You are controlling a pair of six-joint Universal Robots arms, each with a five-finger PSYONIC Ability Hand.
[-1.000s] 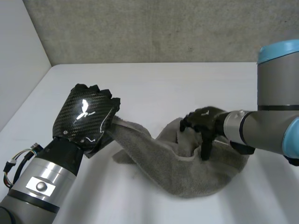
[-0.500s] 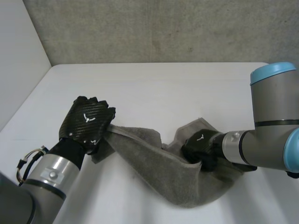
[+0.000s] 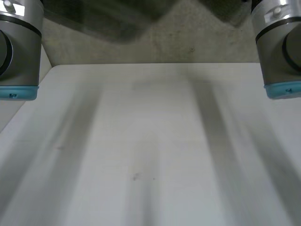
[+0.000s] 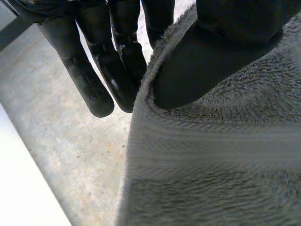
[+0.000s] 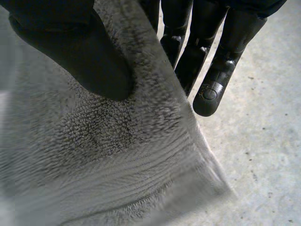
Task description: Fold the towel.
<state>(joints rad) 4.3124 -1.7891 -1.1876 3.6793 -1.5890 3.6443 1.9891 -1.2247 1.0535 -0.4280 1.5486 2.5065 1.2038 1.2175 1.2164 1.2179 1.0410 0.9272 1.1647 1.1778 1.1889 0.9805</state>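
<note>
The grey towel [image 4: 225, 155] is held up off the white table [image 3: 150, 141]. In the left wrist view my left hand [image 4: 221, 56] pinches the towel's edge, the thumb pressed on the near face and the fingers [image 4: 94, 89] straight behind it. In the right wrist view my right hand [image 5: 75, 52] pinches the towel [image 5: 94, 155] near a corner in the same way, thumb in front and fingers [image 5: 211, 89] behind. From the head view, my left arm [image 3: 19, 47] and right arm [image 3: 280, 47] are raised at the upper corners.
A grey concrete wall [image 3: 188, 42] stands behind the table's far edge, and a white wall [image 3: 9, 113] borders its left side. A dark blurred shape [image 3: 117, 19] spans the space high between the arms.
My right hand closed on the towel. Both arms then rose sharply, lifting the towel off the table and carrying the hands up out of the head view.
</note>
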